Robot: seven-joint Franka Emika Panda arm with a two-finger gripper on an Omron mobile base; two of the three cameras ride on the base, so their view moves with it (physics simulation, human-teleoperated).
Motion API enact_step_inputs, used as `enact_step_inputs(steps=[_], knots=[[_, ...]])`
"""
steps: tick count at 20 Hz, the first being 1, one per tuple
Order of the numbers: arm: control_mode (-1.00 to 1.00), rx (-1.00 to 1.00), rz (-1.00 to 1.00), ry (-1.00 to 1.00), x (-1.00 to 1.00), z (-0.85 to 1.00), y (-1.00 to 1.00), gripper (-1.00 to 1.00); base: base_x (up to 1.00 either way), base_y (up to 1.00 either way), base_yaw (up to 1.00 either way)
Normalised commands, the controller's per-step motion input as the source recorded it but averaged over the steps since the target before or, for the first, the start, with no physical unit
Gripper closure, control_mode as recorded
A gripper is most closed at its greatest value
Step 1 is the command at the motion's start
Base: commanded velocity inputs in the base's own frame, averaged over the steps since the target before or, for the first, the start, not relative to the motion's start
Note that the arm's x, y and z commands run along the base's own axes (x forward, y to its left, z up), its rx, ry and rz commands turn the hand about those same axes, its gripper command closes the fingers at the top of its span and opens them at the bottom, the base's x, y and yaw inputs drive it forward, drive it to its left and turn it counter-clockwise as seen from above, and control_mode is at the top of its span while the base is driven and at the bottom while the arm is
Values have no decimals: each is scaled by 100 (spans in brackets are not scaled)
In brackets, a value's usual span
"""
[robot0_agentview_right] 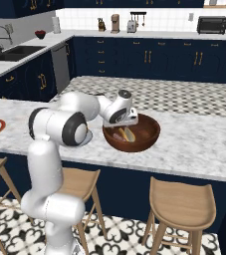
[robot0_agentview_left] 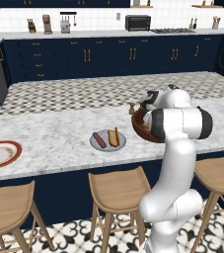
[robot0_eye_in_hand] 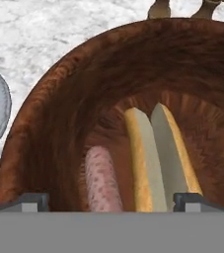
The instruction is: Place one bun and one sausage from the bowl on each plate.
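The hand (robot0_eye_in_hand: 111,201) hangs over the left part of the wooden bowl (robot0_eye_in_hand: 49,104), its fingertips (robot0_eye_in_hand: 32,201) spread wide apart with nothing between them. In the hand view a pink sausage (robot0_eye_in_hand: 103,180) and a split bun (robot0_eye_in_hand: 158,158) lie side by side on the bowl's floor, both with their long axes running away from the fingertips toward the far wall, the bun to the right of the sausage and just beside it.

In the right base view the bowl (robot0_agentview_right: 149,135) sits on the marble desk (robot0_agentview_right: 199,144) with the hand poised at its left rim.

Further along the desk, in the left base view, the grey plate (robot0_agentview_left: 96,146) carries a sausage (robot0_agentview_left: 99,140) and a bun (robot0_agentview_left: 114,137), lying roughly parallel. The white plate with the orange-red rim (robot0_agentview_left: 16,149) lies well apart at the desk's left end.
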Motion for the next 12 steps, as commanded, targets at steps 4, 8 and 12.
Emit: enact_step_inputs(steps=[4, 8, 12], knots=[[-100, -2, 0, 3, 33, -28, -9, -100, 0, 0, 0], [-100, 0, 0, 2, 26, -18, -7, -100, 0, 0, 0], [-100, 0, 5, 0, 32, -36, -19, -100, 0, 0, 0]])
